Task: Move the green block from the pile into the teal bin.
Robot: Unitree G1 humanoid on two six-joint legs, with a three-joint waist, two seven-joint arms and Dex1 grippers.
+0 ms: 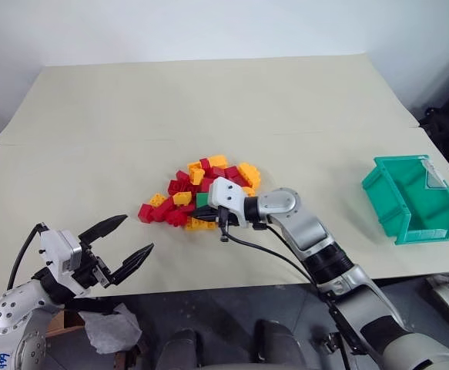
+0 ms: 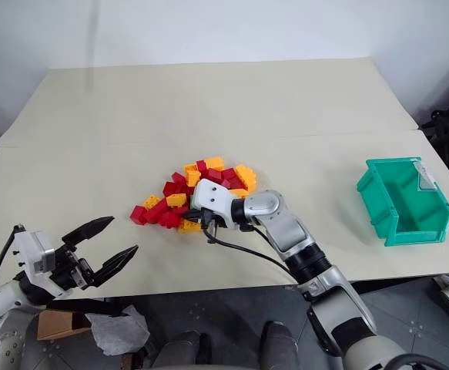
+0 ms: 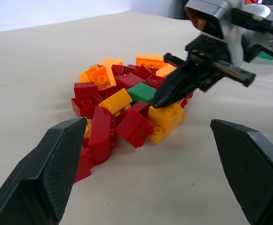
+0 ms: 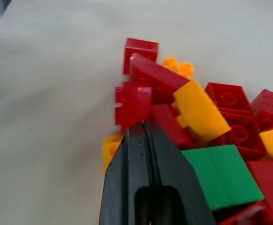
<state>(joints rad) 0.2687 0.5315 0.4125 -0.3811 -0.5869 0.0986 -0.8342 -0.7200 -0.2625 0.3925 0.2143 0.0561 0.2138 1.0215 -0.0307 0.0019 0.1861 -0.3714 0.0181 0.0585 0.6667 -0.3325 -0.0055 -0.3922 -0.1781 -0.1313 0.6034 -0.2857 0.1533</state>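
Near the middle of the table [image 1: 209,100], on the robot's side of the pile [image 1: 197,193], lies the green block [image 1: 202,200], a small dark-green brick wedged among red and yellow-orange ones. From the left wrist it shows with a flat green face up, a yellow brick on one side of it and red bricks around it. The right gripper [image 4: 143,136] has its two black fingers pressed together with nothing between them; their joined tip sits low at the edge of the heap, just beside the green block and against a red brick. It holds no brick.

The left gripper [image 1: 124,243] hangs over the near left corner of the table, well apart from the pile, its fingers [image 3: 56,164] spread wide and empty, pointing toward the heap.

The teal bin [image 1: 413,199] stands near the right edge of the table, well apart from the bricks, its open top facing up and its inside bare.

The tabletop is a pale cream, matte surface made of two boards, with a seam running across it behind the pile. A plain white wall rises behind the far edge. Below the near edge lies a grey floor with a crumpled pale sheet [image 1: 112,327] on it, and dark equipment stands at the far right.
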